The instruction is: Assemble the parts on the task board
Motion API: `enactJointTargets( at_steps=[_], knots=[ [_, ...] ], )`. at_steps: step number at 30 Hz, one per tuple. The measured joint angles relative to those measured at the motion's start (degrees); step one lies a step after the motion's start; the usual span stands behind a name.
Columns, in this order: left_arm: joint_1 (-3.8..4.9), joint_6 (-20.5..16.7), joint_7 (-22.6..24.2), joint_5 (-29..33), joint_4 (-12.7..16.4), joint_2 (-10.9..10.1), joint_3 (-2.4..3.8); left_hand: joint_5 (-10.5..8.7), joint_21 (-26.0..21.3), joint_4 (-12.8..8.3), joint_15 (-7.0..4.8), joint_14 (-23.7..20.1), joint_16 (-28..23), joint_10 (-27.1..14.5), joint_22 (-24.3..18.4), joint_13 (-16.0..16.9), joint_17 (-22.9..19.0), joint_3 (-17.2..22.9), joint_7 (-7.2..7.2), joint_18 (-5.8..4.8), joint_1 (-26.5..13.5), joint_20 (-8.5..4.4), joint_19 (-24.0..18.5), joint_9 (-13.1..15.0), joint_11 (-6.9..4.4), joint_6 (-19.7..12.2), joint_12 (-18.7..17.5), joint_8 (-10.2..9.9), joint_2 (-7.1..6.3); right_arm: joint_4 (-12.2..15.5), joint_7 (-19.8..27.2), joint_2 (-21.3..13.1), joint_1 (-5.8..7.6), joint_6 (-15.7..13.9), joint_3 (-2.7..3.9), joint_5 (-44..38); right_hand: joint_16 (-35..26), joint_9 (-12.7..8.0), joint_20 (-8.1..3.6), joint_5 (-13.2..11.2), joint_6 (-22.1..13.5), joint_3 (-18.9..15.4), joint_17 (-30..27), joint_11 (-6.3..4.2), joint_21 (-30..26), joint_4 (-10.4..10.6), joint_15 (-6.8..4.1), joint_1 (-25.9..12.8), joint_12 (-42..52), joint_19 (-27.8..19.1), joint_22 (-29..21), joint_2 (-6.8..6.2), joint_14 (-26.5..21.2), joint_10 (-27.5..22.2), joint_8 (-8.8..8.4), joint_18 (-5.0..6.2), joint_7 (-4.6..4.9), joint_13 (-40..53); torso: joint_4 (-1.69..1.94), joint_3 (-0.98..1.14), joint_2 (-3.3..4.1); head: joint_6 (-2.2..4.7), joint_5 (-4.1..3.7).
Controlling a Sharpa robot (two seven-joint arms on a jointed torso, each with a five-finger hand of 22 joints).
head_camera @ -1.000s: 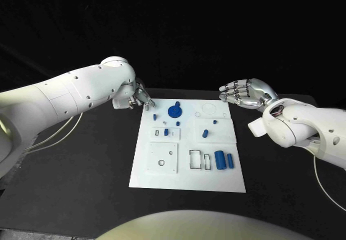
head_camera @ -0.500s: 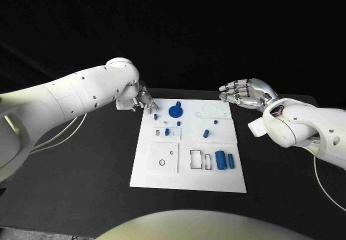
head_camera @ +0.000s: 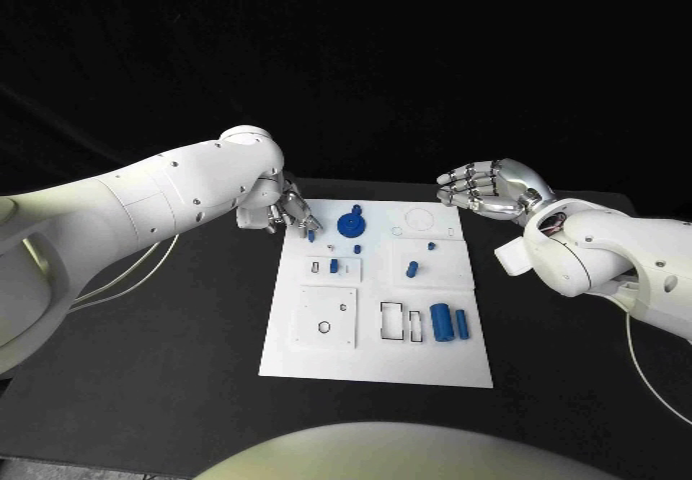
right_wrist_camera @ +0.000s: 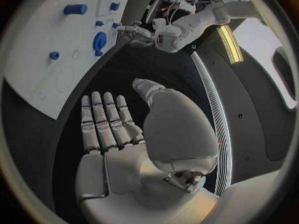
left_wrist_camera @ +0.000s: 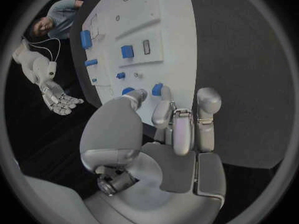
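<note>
fingers of the left hand (head_camera: 289,212) have crept inward onto the task board (head_camera: 378,345), spread and holding nothing, tips beside a small blue part (head_camera: 310,235) at its far left corner; likely the next pick. right hand (head_camera: 493,187) stays open opposite.

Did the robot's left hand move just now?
Yes. The left hand has crept rightward in the head view, from beside the task board onto its far left corner, toward the small blue part there.

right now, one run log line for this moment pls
left robot hand: open, at task board far-left corner by small blue part | right robot hand: open, off board | blue disc: on board
</note>
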Motion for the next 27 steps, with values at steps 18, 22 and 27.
enactJointTargets(
  at_steps=[18,22,27],
  knots=[
    [-0.19,0.0,0.0,0.5,-0.3,0.1,-0.07,-1.56,-0.2,-0.4,0.00,0.0,0.0,-0.1,0.5,0.0,0.0,3.2,-0.21,0.00,3.8,0.00,0.0,-0.1,-0.13,-0.2,0.2,0.5,2.75,0.0,-0.1,-0.1,-0.01,0.1,0.00,0.0,0.0,0.0,0.00,0.0,0.0,0.0,0.0,0.00,0.0,0.0,0.00,0.0,0.0,0.0,0.0,0.00,0.0,0.0,0.00,0.00,0.00,0.0,-0.01,0.07,0.02,-0.29,-0.08],
    [-0.20,0.0,0.1,0.5,-0.2,0.1,-0.08,-3.28,-0.4,-0.4,0.00,0.0,0.0,-0.2,0.7,-0.2,0.0,4.6,-0.20,0.00,4.9,0.00,0.0,-0.1,-0.21,-0.2,0.5,0.7,2.99,0.0,-0.1,-0.1,-0.02,0.1,0.00,0.0,0.0,-0.1,0.00,0.0,0.0,0.0,-0.1,0.00,0.0,0.0,0.00,0.0,0.0,0.0,-0.1,0.00,0.0,0.0,0.00,0.00,0.00,0.0,0.00,0.07,0.01,-0.31,-0.08],
    [-0.20,-0.2,0.2,0.7,-0.2,0.2,-0.08,-4.90,-0.4,-0.6,0.00,0.0,0.0,-0.2,0.9,-0.2,0.0,6.6,-0.20,0.00,6.7,0.00,0.0,-0.1,-0.21,-0.2,0.5,1.2,3.21,0.0,-0.1,-0.1,-0.02,0.2,0.00,0.0,0.0,-0.1,0.00,0.0,0.0,0.0,-0.1,0.00,0.0,0.0,0.00,0.0,0.0,0.0,-0.1,0.00,0.0,0.0,0.00,-0.01,0.00,0.0,0.00,0.04,0.00,-0.27,-0.08]
  ],
)
